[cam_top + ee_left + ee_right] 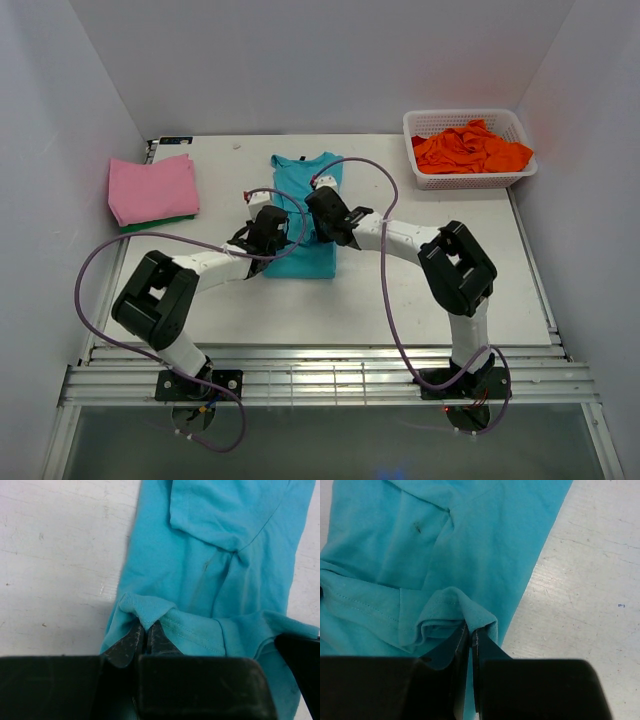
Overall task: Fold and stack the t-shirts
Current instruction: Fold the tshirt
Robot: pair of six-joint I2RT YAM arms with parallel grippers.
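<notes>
Left wrist view: left gripper (146, 632) is pinched closed on a hem fold of the teal shirt (210, 580). Right gripper (470, 630) likewise clamps the opposite hem corner. From above, both arms bend at the elbow and reach inward to the shirt at frame centre. Folded pink shirts (152, 188) lie upper left, and a basket (470, 181) sits upper right.

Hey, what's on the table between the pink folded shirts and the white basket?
In the top view, the far end of the teal shirt lies between the pink stack and the basket.
</notes>
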